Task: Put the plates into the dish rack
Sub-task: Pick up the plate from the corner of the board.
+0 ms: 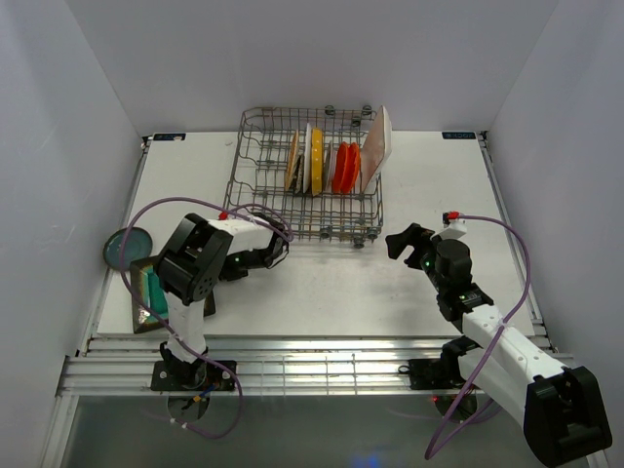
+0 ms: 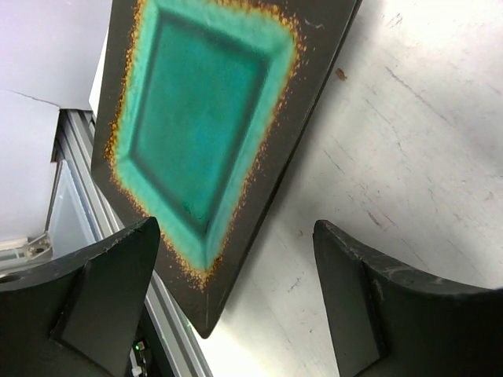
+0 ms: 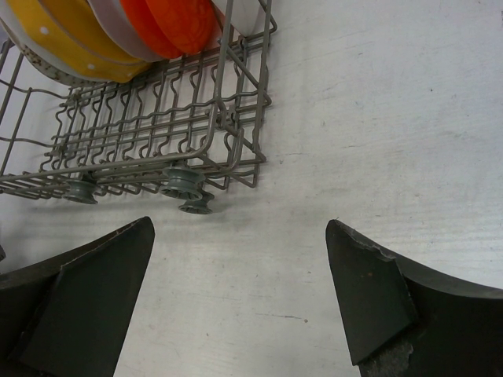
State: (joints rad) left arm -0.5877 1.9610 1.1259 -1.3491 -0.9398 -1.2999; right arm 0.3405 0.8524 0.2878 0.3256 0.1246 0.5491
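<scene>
**Watch the plate at the desk's edge**

Your left claw (image 2: 236,229) hangs with its jaws spread wide and nothing between them, over the square teal brown-rimmed plate (image 2: 200,126). That plate lies well to the left of the grey wire dish rack (image 1: 258,180) and nearer to you. It seems to lie flat, face up. Being square, it has no real long axis. Its sides sit skewed to the white desk (image 2: 409,157), and one corner pokes past the edge over the aluminium rail (image 2: 78,173). I judge that a downward nudge there could tip it or slide it off. Lying flat, it also offers little rim to pinch. Your right claw (image 3: 240,228), likewise spread and empty, sits just off the rack's near right corner.
</scene>
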